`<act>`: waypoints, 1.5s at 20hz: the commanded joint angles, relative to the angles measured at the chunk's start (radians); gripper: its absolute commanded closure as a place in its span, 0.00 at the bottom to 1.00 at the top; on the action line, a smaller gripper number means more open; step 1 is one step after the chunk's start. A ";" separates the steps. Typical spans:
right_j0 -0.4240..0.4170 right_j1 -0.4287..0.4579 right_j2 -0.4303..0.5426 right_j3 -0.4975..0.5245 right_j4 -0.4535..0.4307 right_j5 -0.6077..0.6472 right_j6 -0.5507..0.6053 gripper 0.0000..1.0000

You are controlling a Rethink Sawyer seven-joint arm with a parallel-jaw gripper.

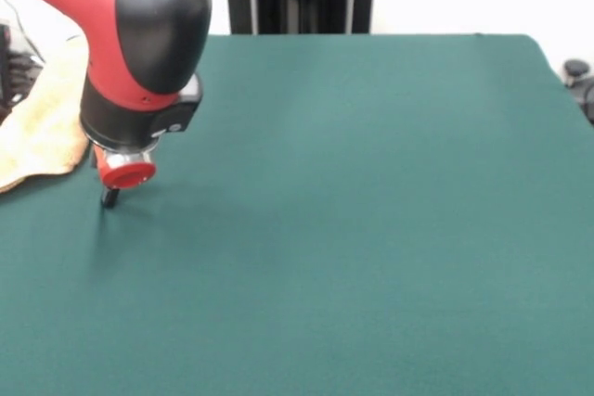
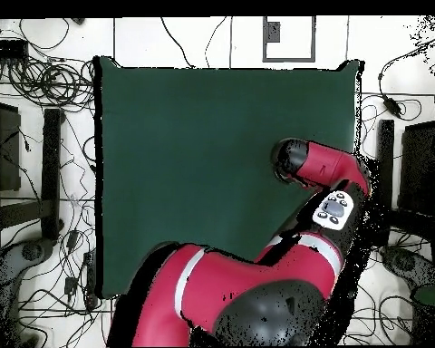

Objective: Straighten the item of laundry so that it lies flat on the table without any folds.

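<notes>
Though its grip cannot be told, hand (image 1: pixel 110 198) touches worktop (image 1: pixel 371 229) beside rumpled towel (image 1: pixel 42 127), seemingly to reach its edge.

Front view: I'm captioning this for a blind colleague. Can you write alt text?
A red and black arm reaches down at the left, its claw at the green table. A tan towel lies rumpled at the left edge, partly behind the arm.

The towel (image 1: pixel 42 118) is cut off by the front view's left edge and partly hidden behind the arm (image 1: pixel 139 34); overhead, the arm covers it entirely. The gripper (image 1: pixel 111 198) is too small to read.
</notes>
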 commanded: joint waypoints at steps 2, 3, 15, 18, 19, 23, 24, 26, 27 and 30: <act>-0.130 0.113 0.117 0.114 -0.164 -0.275 -0.065 0.00; -0.131 0.118 0.115 0.105 -0.172 -0.276 -0.059 0.00; -0.176 0.108 0.145 0.106 -0.254 -0.301 -0.078 0.00; -0.199 0.091 0.175 0.107 -0.249 -0.243 -0.093 0.00; -0.196 0.090 0.171 0.102 -0.245 -0.206 -0.088 0.00; -0.185 0.098 0.152 0.072 -0.232 -0.054 -0.078 0.00; -0.180 0.103 0.144 0.062 -0.233 -0.027 -0.074 0.00; -0.176 0.107 0.139 0.050 -0.229 0.018 -0.066 0.00; -0.171 0.112 0.132 0.045 -0.227 0.031 -0.055 0.00; -0.161 0.122 0.119 0.036 -0.234 0.032 -0.039 0.00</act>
